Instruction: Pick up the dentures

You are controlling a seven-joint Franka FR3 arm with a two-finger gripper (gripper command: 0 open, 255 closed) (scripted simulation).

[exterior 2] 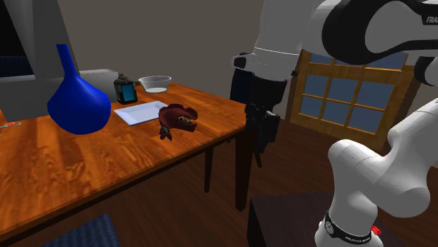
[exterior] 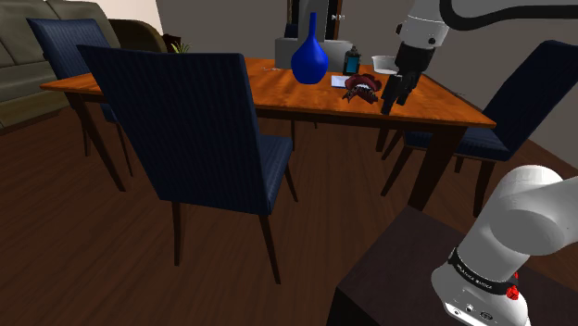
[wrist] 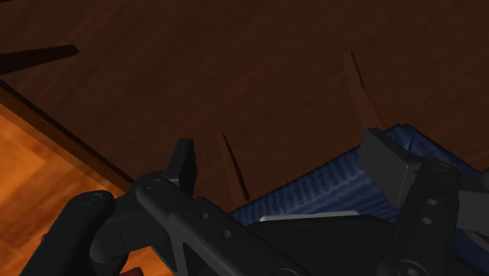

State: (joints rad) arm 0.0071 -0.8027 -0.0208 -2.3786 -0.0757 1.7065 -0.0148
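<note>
Shoulder view, dark red dentures [exterior: 363,89] on tabletop [exterior: 287,93] near blue vase [exterior: 310,57], tool [exterior: 390,100] spread wide, empty, beyond tabletop edge.

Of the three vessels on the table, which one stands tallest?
The blue vase: its long neck rises well above the small dark jar and the shallow clear bowl.

Arm [exterior: 530,215]: smooth, rounded white links with dark joints; the joint nearest the stand [exterior: 387,273] wears a black band with small white lettering and a red mark. Gripper [exterior: 393,96]: all black, with two blocky fingers [wrist: 182,161] on angular links dotted with small round recesses.
</note>
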